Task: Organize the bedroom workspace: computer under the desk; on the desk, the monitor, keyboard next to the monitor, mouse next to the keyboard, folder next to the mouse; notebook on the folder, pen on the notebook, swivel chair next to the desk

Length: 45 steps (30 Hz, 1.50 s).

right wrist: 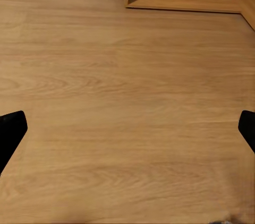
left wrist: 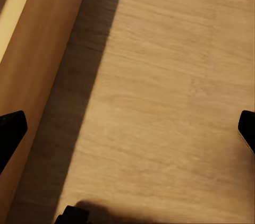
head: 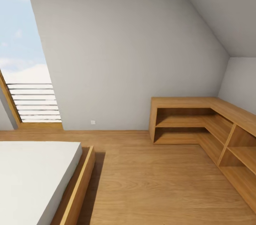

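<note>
I am in the bedroom, an attic room with a sloped grey ceiling (head: pixel 220 5) and a wood-plank floor (head: pixel 149 186). The desk, monitor, keyboard, mouse, folder, notebook, pen, computer and swivel chair are out of view. In the left wrist view my left gripper (left wrist: pixel 127 134) is open over the floor beside a wooden bed frame (left wrist: pixel 37 65), its black fingertips (left wrist: pixel 10 128) far apart. My right gripper (right wrist: pixel 127 134) is open too, with bare floor (right wrist: pixel 127 86) between its fingertips (right wrist: pixel 10 128).
A low bed with a white mattress (head: pixel 32 179) and wooden frame (head: pixel 76 189) fills the near left. An L-shaped light-wood shelf unit (head: pixel 199 122) runs along the back right corner and right wall. A tall slanted window (head: pixel 25 69) is at the left.
</note>
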{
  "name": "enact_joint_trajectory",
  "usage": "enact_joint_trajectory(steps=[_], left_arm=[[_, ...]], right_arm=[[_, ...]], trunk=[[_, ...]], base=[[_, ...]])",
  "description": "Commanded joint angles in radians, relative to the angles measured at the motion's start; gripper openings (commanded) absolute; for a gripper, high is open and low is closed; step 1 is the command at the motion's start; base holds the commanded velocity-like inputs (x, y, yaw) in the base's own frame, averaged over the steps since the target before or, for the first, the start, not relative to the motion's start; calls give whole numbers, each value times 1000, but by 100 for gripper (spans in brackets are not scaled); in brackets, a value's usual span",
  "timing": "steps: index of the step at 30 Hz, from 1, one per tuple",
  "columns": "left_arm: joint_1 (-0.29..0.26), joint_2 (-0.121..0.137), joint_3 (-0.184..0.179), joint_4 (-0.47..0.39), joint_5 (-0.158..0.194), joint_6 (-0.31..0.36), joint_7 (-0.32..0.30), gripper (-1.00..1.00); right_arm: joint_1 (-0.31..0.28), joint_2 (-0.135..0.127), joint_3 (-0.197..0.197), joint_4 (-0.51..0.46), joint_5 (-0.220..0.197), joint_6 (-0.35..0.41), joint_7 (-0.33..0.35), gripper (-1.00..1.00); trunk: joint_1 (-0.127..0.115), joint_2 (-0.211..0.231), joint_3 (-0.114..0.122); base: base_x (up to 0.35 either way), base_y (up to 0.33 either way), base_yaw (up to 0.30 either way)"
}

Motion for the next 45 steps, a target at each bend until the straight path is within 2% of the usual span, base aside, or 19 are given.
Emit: enact_joint_trajectory(steps=[1, 45], left_arm=[[-1, -1, 2, 0, 8, -3, -1, 100], [-1, -1, 2, 20, 8, -4, 0, 100]], right_arm=[[-1, 0, 9, 0, -1, 0, -9, 100], [-1, -10, 8, 0, -2, 0, -9, 100]], trunk=[[1, -1, -1], [1, -1, -1]], base=[[334, 0, 0], [334, 0, 0]])
